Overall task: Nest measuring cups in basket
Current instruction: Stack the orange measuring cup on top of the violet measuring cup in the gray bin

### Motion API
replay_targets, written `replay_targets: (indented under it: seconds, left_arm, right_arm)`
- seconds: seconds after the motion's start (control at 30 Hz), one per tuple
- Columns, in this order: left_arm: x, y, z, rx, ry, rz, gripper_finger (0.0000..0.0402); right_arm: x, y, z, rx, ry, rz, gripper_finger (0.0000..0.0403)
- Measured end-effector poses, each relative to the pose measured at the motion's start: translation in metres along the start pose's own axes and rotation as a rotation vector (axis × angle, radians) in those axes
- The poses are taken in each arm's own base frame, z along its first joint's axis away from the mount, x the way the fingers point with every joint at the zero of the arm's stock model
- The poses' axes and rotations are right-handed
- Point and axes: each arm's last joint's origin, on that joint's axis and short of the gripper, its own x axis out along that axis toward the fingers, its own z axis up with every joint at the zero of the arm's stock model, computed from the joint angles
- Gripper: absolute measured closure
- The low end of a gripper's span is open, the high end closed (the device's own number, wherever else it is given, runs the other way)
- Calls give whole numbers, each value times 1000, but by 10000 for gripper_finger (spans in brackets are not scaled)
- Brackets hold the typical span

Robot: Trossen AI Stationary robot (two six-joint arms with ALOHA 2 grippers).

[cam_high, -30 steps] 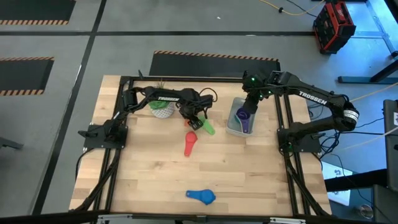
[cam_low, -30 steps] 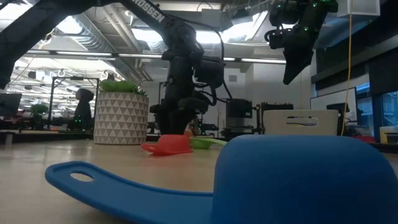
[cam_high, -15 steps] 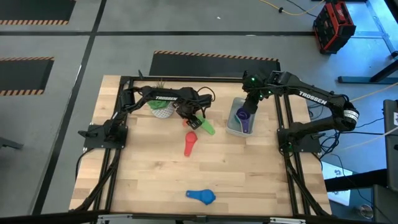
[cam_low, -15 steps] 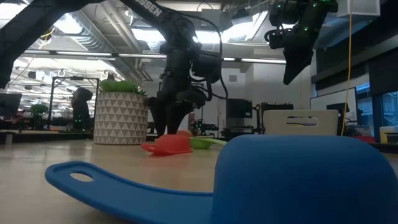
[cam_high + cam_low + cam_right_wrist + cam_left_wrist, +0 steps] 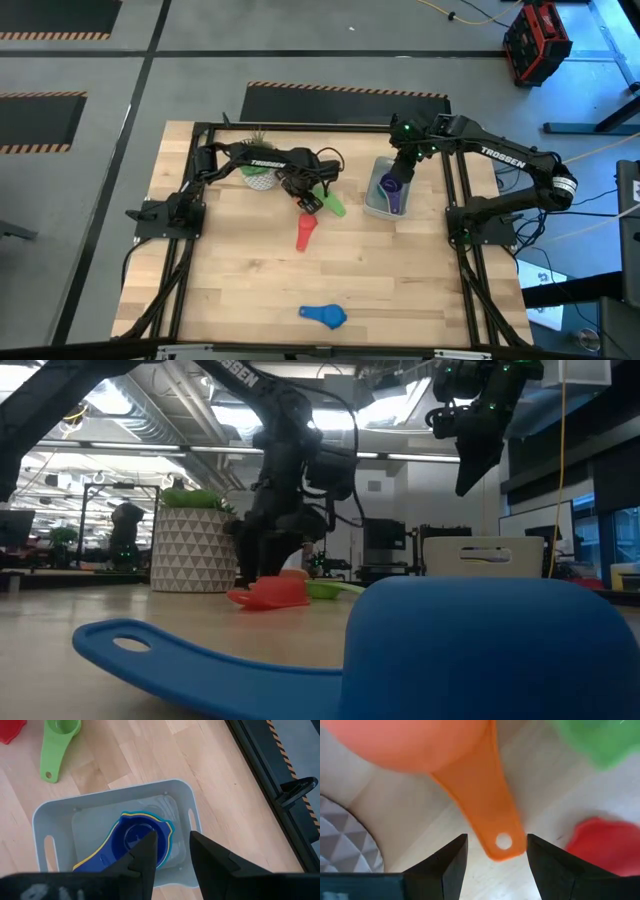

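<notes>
- Our left gripper (image 5: 496,854) is low over the counter (image 5: 400,290) beside the white pot (image 5: 261,178), fingers (image 5: 447,865) spread either side of the orange cup's (image 5: 470,775) handle tip, not clamped on it.
- The orange cup lies on the counter; the green cup (image 5: 331,204) is just beside it, and the red cup (image 5: 305,231) sits a bit nearer the counter's front.
- The blue cup (image 5: 325,315) lies alone near the front edge, well apart from the rest.
- Our right gripper (image 5: 171,849) hangs above the basket (image 5: 112,800), fingers (image 5: 143,857) partly apart, holding nothing.
- In the basket we see nested cups (image 5: 137,840): a dark blue-purple one on top, with teal and yellow rims showing under it.
</notes>
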Motion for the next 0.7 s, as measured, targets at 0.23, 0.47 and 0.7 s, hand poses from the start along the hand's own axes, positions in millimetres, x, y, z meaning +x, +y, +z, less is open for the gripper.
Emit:
replay_targets:
  seconds: [0.23, 0.47, 0.7]
  left_arm:
    - [8, 1, -1, -11, -13, -8, 207]
    - [8, 3, 0, -15, -15, -11, 207]
    - [8, 2, 0, -14, -17, -14, 227]
  right_arm:
    - [0, 0, 0, 0, 0, 0, 283]
    - [0, 0, 0, 0, 0, 0, 283]
    - [0, 0, 0, 0, 0, 0, 283]
